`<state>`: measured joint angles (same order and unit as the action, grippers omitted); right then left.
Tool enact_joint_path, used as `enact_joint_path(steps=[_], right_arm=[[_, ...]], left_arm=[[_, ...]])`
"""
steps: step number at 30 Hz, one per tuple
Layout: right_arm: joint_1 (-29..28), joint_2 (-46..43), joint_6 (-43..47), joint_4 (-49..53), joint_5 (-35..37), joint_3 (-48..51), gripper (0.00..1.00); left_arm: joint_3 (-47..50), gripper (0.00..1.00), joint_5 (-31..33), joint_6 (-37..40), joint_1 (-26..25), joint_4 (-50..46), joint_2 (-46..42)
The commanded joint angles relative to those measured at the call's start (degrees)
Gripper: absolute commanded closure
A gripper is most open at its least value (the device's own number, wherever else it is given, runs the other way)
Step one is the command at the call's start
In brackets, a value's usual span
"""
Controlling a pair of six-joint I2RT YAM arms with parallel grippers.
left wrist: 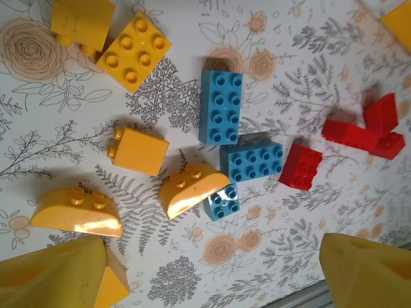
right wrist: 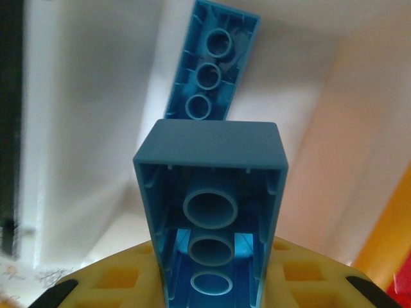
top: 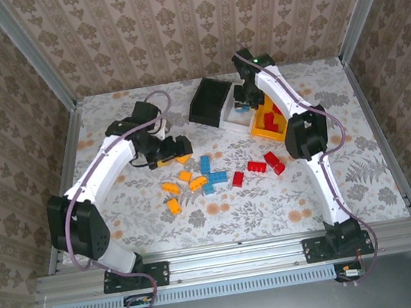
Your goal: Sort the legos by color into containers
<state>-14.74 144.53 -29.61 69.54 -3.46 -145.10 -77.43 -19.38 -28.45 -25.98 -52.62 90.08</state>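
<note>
Loose legos lie mid-table: orange-yellow ones (top: 185, 176), blue ones (top: 209, 177) and red ones (top: 265, 165). My left gripper (top: 166, 150) hovers open well above them. Between its yellow fingertips (left wrist: 51, 276) is bare cloth, with a small blue lego (left wrist: 223, 201) and a rounded orange-yellow lego (left wrist: 191, 189) just ahead. My right gripper (top: 242, 106) is over the white container (top: 231, 117), shut on a blue lego (right wrist: 212, 212) held end-on. Another blue lego (right wrist: 212, 64) lies inside against the white wall (right wrist: 96, 128).
The black container (top: 205, 101) stands left of the white one. The orange-yellow container (top: 268, 135) stands to its right and holds red legos. Patterned walls and metal rails close in the table on all sides.
</note>
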Motion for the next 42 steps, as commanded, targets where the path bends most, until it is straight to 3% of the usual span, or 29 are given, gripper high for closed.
enact_joint_path(steps=[1,4,8,19,25,28,37,42], right_arm=[[0.7,1.7,-0.4,2.8,-1.3,-2.4,0.67],[0.8,2.1,-0.9,2.5,-1.7,-2.4,0.55],[0.8,2.2,-1.4,2.8,-2.3,-2.4,0.47],[1.0,-3.6,-4.4,0.3,-5.3,-3.4,0.44],[0.9,-9.4,-4.0,4.3,-5.3,-2.2,0.43],[0.3,-14.1,-2.9,5.6,-4.2,3.8,0.42],[-0.7,-34.4,-5.8,-8.6,-4.8,41.9,0.41],[-0.8,-38.3,-5.8,-11.0,-5.2,51.9,0.41]], left_arm=[[-2.2,0.12,2.8,2.2,-1.7,-4.1,1.2],[-2.4,0.12,2.9,2.1,-2.0,-4.4,1.7],[-2.7,0.12,2.9,2.2,-2.0,-4.3,2.5],[-4.9,0.12,1.4,3.1,-2.1,-3.6,6.5],[-8.0,0.13,0.4,5.0,-2.2,-4.1,10.7],[-9.6,0.15,0.2,6.4,-2.4,-4.5,13.0],[-19.0,0.19,4.8,12.2,-7.9,-10.1,23.1],[-23.2,0.22,5.2,12.3,-10.2,-11.5,28.3]])
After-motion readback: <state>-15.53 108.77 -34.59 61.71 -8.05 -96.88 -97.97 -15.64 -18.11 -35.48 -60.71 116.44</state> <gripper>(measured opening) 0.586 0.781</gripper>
